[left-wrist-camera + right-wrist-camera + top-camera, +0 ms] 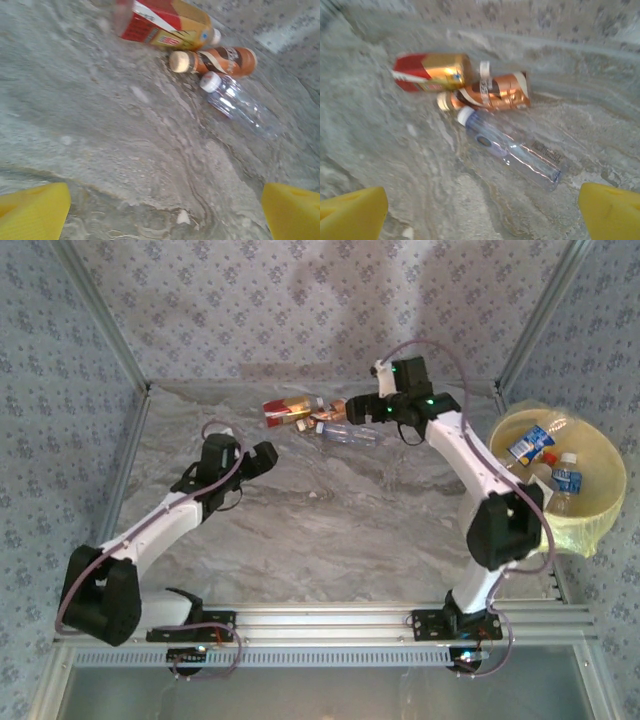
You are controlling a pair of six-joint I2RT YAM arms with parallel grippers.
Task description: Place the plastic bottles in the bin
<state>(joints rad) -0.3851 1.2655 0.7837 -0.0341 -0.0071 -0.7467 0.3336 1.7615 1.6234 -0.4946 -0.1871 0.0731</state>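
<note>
Clear bottle [512, 150] lies blurred mid-frame, cap toward upper left, base lower right. Red bottle [160, 22] is cropped by the left wrist view's top edge. My left claw [162, 212] and right claw [482, 210] stand apart.

No word, brand or number can be read anywhere. A red-and-gold label with a white stripe and a small striped patch is seen on the red-and-gold bottle [165, 25], but its print is blurred. Brown and cream swirls, with dark marks too soft to be made out, are carried by the orange bottle [495, 92]. On the clear bottle [515, 150], a small round dark emblem near the neck and a block of fine dark print toward the base are shown; neither can be deciphered. Blue labels with white patches are borne by two bottles [528, 445] in the bin [600, 510], too small to be read.
</note>
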